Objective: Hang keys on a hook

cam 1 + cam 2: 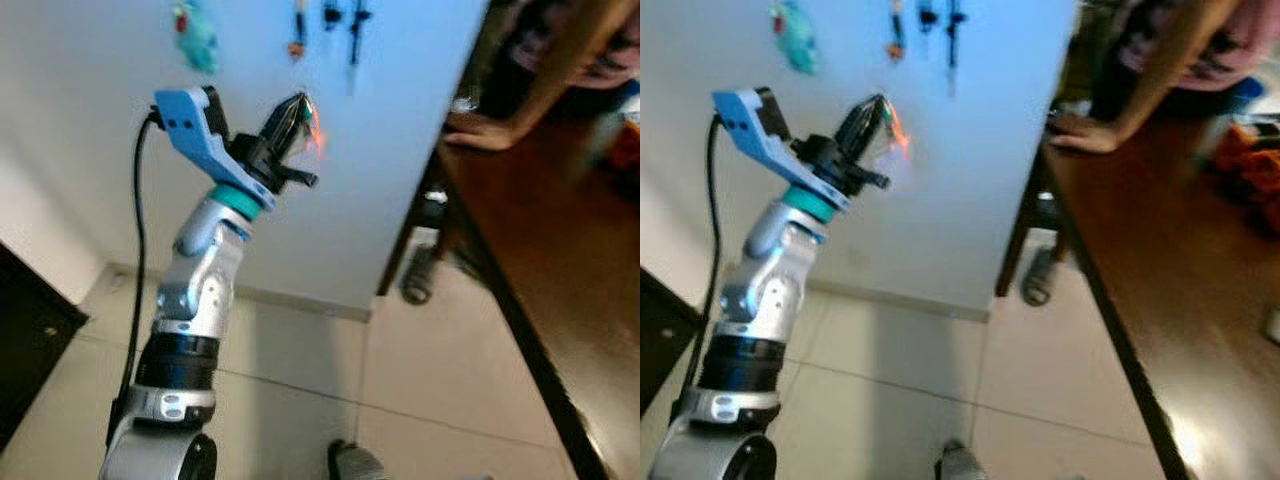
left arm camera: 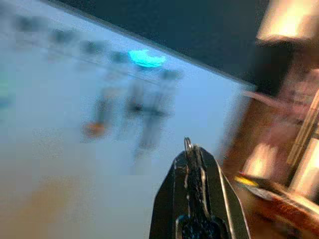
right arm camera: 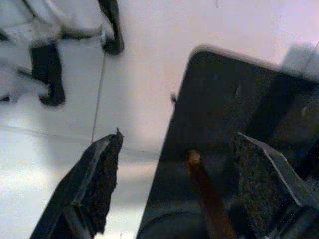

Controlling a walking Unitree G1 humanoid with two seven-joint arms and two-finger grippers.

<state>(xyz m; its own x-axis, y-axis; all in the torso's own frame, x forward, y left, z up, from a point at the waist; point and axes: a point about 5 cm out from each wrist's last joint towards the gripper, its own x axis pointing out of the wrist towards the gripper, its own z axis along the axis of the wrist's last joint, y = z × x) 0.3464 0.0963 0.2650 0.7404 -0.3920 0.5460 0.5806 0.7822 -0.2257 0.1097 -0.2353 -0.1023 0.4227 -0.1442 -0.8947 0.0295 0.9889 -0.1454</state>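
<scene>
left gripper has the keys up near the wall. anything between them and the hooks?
Nothing visible. The left gripper, shut on the keys, is raised below the row of hung items on the wall; bare wall lies between. The hooks themselves are too blurred to make out.

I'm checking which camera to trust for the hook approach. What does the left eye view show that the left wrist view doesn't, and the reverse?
Left eye view alone: the raised left arm, a person's hand resting on the dark wooden table, and the tiled floor.

Left wrist view alone: a metal key ring poking out between the fingertips.

Both: the left gripper shut on the keys, and blurred items hanging on the white wall ahead.
</scene>
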